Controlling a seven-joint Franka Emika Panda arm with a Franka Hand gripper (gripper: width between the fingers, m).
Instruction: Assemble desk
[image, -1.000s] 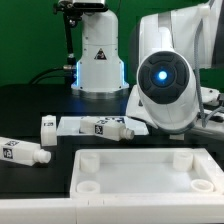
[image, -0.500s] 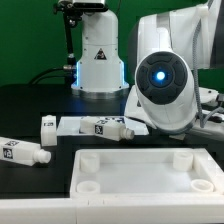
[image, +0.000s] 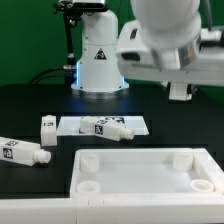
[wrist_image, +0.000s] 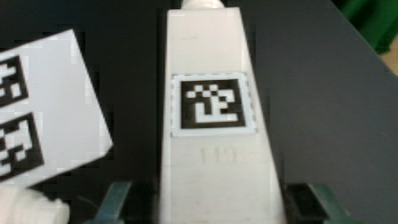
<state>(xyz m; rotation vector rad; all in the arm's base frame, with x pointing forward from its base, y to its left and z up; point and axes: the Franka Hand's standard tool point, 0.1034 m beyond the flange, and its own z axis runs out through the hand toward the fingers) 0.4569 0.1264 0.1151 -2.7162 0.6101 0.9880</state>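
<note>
While the arm's white body (image: 160, 40) fills the top of the exterior view, the wrist view shows the end effector (wrist_image: 214, 196) closed on a piece. Its 2 dark fingers (wrist_image: 121, 198) stand one on each side of a white square-section leg (wrist_image: 214, 60), gripping it between them. This held leg is up above the dark bench (wrist_image: 338, 110) with a black-and-white marker tag (wrist_image: 212, 104) on its upper face. The marker board (wrist_image: 45, 110) lies at an angle below it. In the exterior view the tabletop (image: 140, 172) rests open side up at the near edge of the bench, toward the exterior view's right, with 4 round sockets (image: 88, 185) at its corners. Behind it, mid-bench, a tagged leg (image: 105, 127) lies across the marker board. A stubby tagged piece (image: 47, 127) stands just off the board's end on the exterior view's left. An outer leg (image: 25, 152) lies tilted at the bench edge on the exterior view's left. None of these is the held leg.
</note>
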